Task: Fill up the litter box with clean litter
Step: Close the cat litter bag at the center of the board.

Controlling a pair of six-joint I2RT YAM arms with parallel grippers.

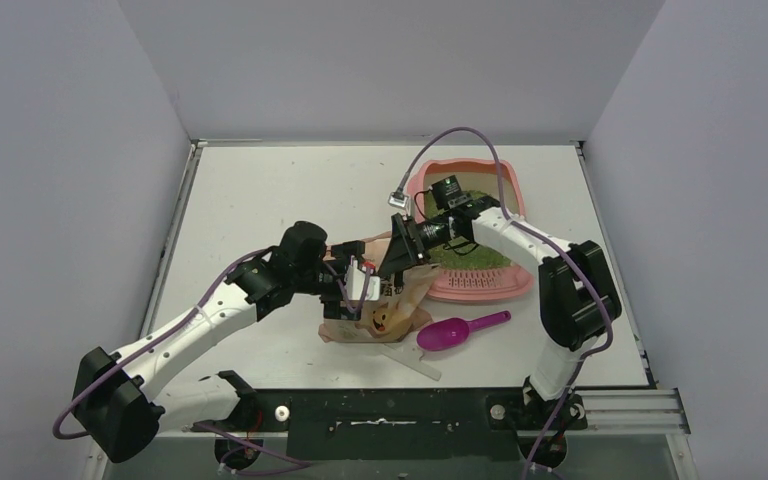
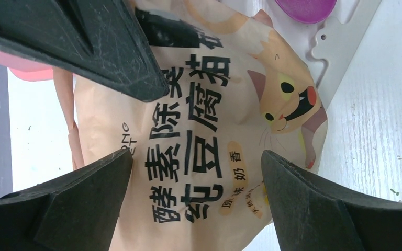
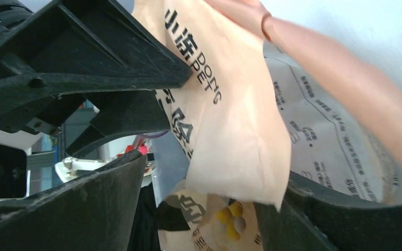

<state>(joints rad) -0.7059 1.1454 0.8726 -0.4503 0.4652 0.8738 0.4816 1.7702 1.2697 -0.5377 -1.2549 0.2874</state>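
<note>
- the litter box sits on the right half of the table, with its slotted strip at the near end.
- the litter shows as a green bed inside the box, partly hidden by the right arm crossing above it.
- a beige bag printed with a cartoon cat lies just left of the box's near corner, between the two arms. the top view does not settle whether bag and box touch.
- a magenta scoop lies on the table just right of the bag and in front of the box, with its handle pointing right.
- the left gripper is over the bag. in its wrist view the left gripper has its fingers spread wide, the printed face of the bag fills the gap, and nothing is pinched.
- the right gripper meets the bag from the box side. in its wrist view the right gripper has its fingers well apart, and a folded flap of the bag hangs between them. there is clear space beside the left finger, so the flap is not clamped.
</note>
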